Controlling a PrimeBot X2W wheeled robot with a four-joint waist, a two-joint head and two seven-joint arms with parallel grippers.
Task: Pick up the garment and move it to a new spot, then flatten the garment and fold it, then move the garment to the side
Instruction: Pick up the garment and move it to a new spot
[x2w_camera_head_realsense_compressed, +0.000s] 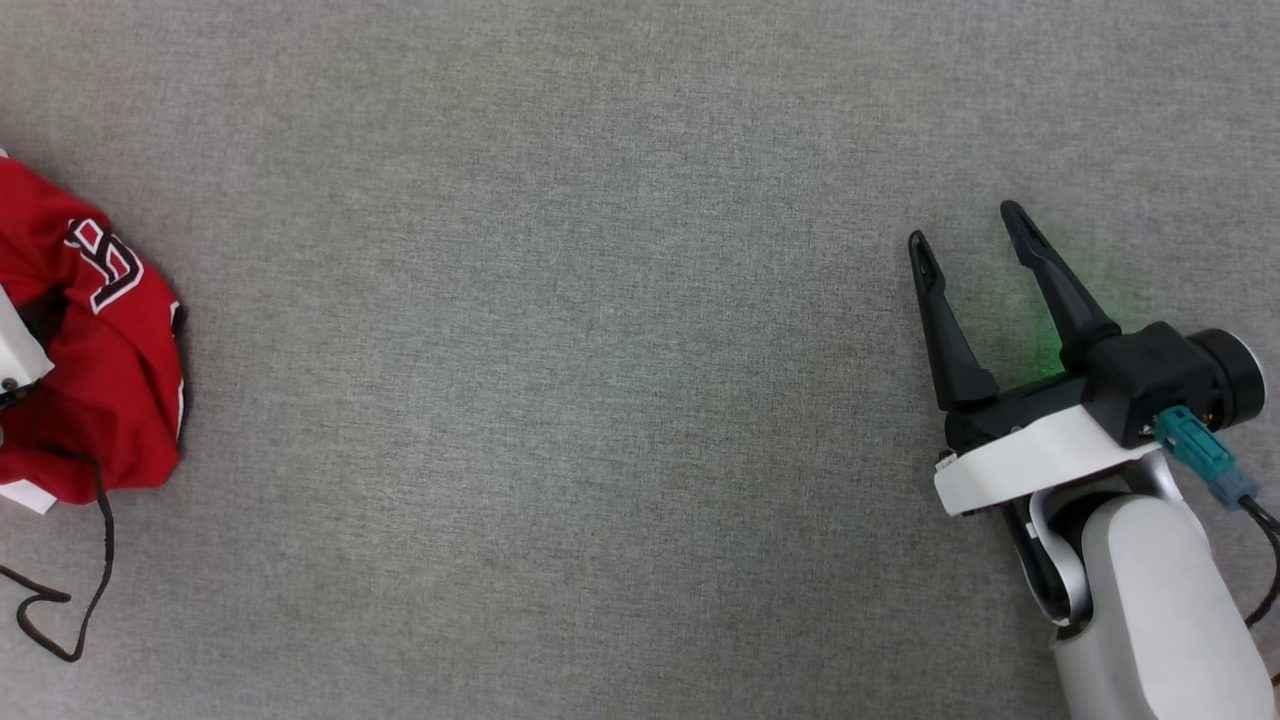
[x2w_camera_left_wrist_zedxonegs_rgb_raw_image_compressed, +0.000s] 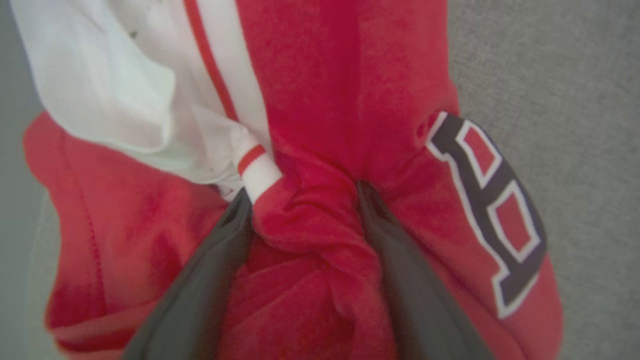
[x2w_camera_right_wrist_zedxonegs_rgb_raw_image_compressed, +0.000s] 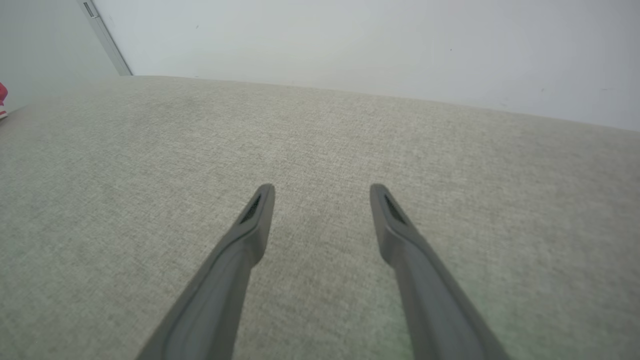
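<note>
The garment (x2w_camera_head_realsense_compressed: 110, 390), a red jersey with black white-outlined lettering, lies bunched on the grey cloth surface at the far left of the head view. In the left wrist view the garment (x2w_camera_left_wrist_zedxonegs_rgb_raw_image_compressed: 320, 90) shows red cloth, a white sleeve and red-and-white trim. My left gripper (x2w_camera_left_wrist_zedxonegs_rgb_raw_image_compressed: 305, 195) stands open with its fingertips pressed into the cloth and a ridge of red fabric between the wide-spread fingers. My right gripper (x2w_camera_head_realsense_compressed: 965, 228) hovers open at the right, far from the garment, with nothing between its fingers (x2w_camera_right_wrist_zedxonegs_rgb_raw_image_compressed: 257, 215).
A grey fabric surface (x2w_camera_head_realsense_compressed: 600, 350) spreads between the garment and the right arm. A thin black cable (x2w_camera_head_realsense_compressed: 95, 560) loops on it below the garment. The right wrist view shows a pale wall (x2w_camera_right_wrist_zedxonegs_rgb_raw_image_compressed: 350, 40) beyond the surface's far edge.
</note>
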